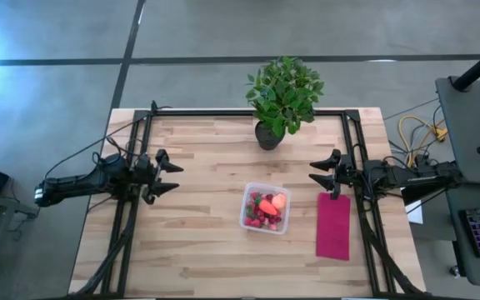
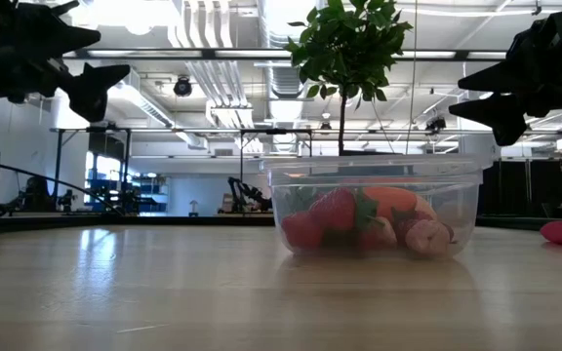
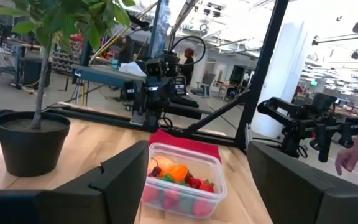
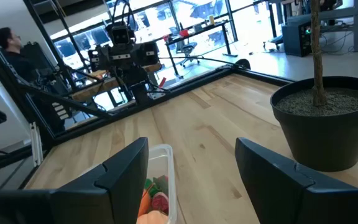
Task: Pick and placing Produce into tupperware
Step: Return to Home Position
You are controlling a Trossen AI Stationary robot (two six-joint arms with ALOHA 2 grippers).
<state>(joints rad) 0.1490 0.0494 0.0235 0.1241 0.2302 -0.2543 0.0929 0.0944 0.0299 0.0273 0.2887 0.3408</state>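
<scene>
Red produce sits in the clear tupperware mid-table. Left gripper and right gripper hover either side, well apart, jaws wide and empty.

Produce in tupperware at table centre; cloth just right of it; potted plant behind.

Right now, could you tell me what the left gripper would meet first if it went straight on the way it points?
Probably the right gripper: the left gripper points through the gap between the pot and the tupperware. Depth is unclear, so take this as a guess.
</scene>
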